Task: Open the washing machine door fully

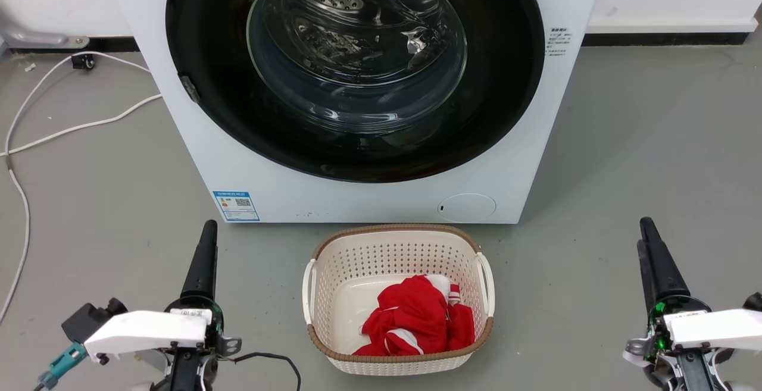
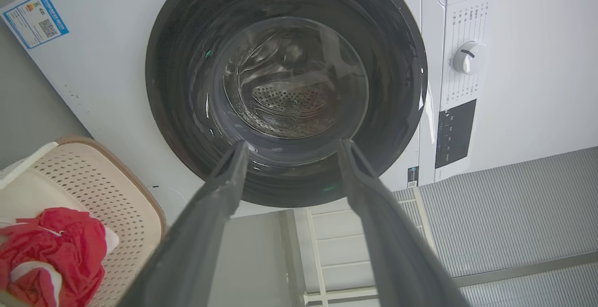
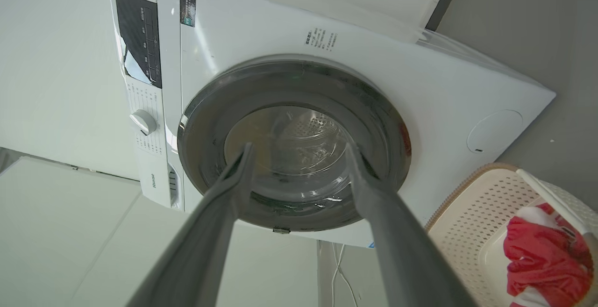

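The white washing machine [image 1: 369, 200] stands straight ahead on the grey floor. Its washing machine door [image 1: 357, 69], a wide glossy black disc with a clear glass bowl, lies flat against the front, shut. A small metal catch [image 1: 189, 88] sits on the door's left rim. My left gripper [image 1: 208, 227] is low at the left, well short of the machine, open and empty. My right gripper [image 1: 646, 224] is low at the right, also open and empty. In the left wrist view the left gripper [image 2: 293, 144] points at the door [image 2: 285, 87]. The right gripper [image 3: 299, 148] frames the door [image 3: 289, 78] too.
A cream perforated basket [image 1: 396, 248] holding a red and white cloth [image 1: 417, 319] stands on the floor between my grippers, just before the machine. White cables [image 1: 59, 123] trail over the floor at the left. The control panel's knob [image 2: 468, 58] is above the door.
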Controlling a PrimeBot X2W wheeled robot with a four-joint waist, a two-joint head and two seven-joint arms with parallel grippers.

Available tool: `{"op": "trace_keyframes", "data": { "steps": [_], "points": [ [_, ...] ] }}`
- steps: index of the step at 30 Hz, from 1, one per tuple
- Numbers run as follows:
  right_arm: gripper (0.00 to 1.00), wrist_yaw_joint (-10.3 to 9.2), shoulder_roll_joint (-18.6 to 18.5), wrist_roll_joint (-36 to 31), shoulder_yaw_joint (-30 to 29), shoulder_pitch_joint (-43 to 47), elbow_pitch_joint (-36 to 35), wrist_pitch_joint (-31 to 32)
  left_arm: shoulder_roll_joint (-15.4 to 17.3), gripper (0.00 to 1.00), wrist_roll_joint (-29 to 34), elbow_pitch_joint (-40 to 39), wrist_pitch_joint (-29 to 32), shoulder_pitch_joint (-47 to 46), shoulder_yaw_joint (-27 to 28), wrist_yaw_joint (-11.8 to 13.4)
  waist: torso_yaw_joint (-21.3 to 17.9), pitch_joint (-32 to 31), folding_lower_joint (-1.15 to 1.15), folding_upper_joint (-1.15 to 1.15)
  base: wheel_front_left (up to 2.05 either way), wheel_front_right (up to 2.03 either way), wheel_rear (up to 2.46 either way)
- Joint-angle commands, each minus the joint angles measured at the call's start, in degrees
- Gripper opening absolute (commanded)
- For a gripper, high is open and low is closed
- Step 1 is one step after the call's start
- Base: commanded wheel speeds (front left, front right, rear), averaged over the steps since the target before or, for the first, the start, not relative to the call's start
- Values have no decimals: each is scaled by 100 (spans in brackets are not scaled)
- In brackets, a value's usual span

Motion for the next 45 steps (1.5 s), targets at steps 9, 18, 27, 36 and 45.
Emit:
{"op": "trace_keyframes", "data": {
  "steps": [9, 18, 27, 36, 45],
  "points": [
    [100, 1, -8, -1534, 128, 9, -582, -222, 20, 100, 1135, -449, -226, -210, -90, -12, -13, 49, 0, 0, 0, 0, 0],
    [100, 1, -5, -2787, 276, 134, -852, -409, 19, 100, 2341, -639, -411, -176, -132, 69, -24, 83, 0, 0, 0, 0, 0],
    [100, 1, -2, -3686, 327, 246, -922, -557, 18, 100, 3467, -715, -584, -106, -243, 228, -33, 96, 0, 0, 0, 0, 0],
    [100, 1, 2, -4531, 364, 338, -993, -538, 70, 100, 4387, -661, -737, -2, -324, 343, -41, 78, 0, 0, 0, 0, 0],
    [100, 1, 5, -5209, 375, 433, -1078, -531, 161, 100, 5071, -602, -883, 78, -430, 475, -40, 53, 0, 0, 0, 0, 0]
  ]
}}
